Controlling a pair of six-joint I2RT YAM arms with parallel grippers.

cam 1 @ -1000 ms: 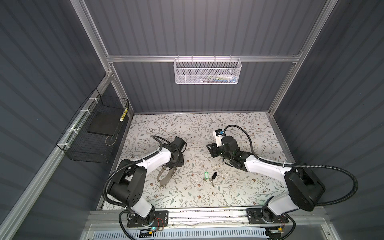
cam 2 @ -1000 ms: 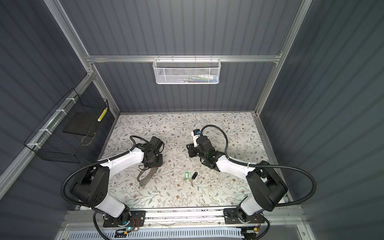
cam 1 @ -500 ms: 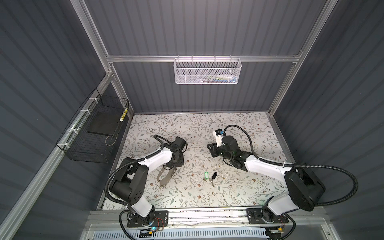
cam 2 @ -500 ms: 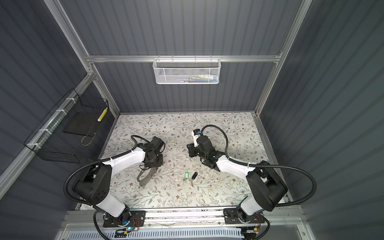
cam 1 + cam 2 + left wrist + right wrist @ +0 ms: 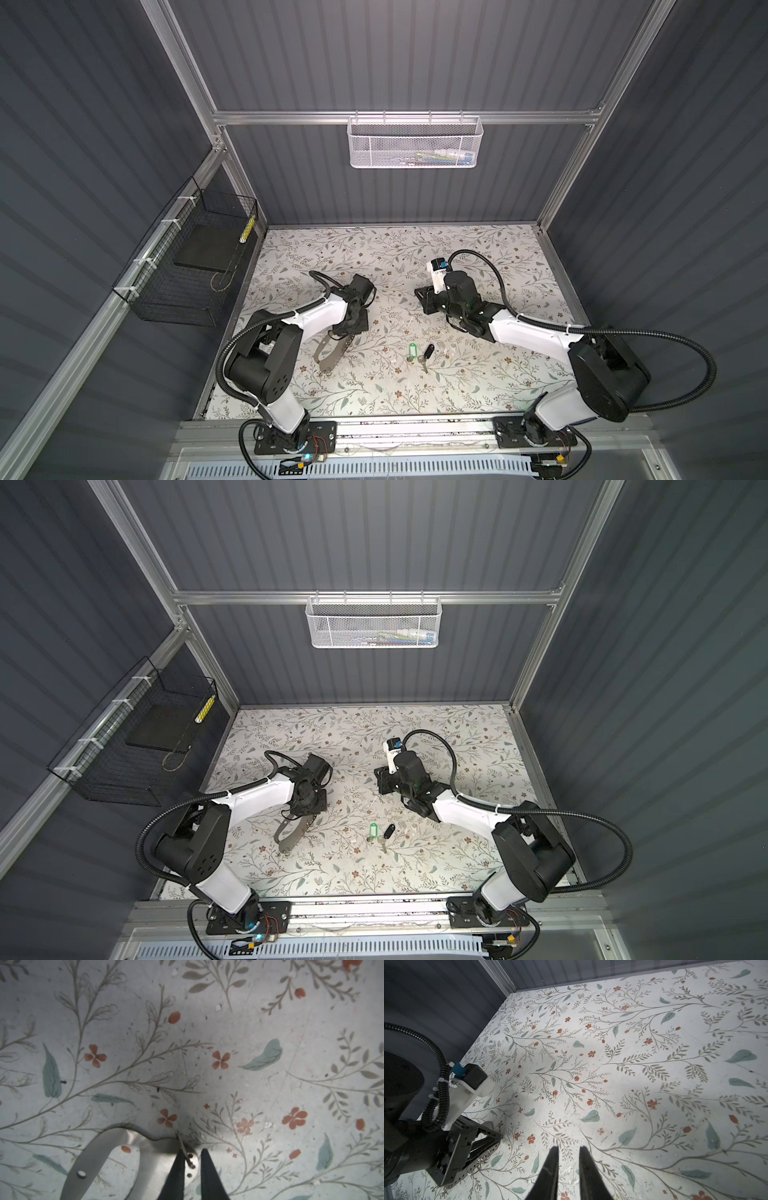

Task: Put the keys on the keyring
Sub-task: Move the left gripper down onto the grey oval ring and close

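The keys lie side by side on the floral table near its front middle, one with a green tag (image 5: 412, 351) (image 5: 372, 831) and one with a black tag (image 5: 428, 352) (image 5: 388, 832). The grey keyring (image 5: 329, 353) (image 5: 291, 832) lies left of them. My left gripper (image 5: 348, 329) (image 5: 192, 1152) points down over its upper end. Its fingers stand narrowly open astride the plate's corner (image 5: 193, 1157), and a small metal ring (image 5: 184, 1151) stands upright against one finger. My right gripper (image 5: 423, 300) (image 5: 566, 1150) hovers behind the keys, narrowly open and empty. The keyring's holed edge (image 5: 475, 1164) shows under the left gripper.
A white mesh basket (image 5: 413, 143) hangs on the back wall. A black wire basket (image 5: 195, 257) is fixed to the left wall. Grey panelled walls close in the table (image 5: 415, 249) on three sides. An aluminium rail (image 5: 415, 432) runs along the front edge.
The left gripper's fingers have drawn closer together around the keyring's corner. The right gripper's fingers have narrowed a little. The keys and keyring lie where they were.
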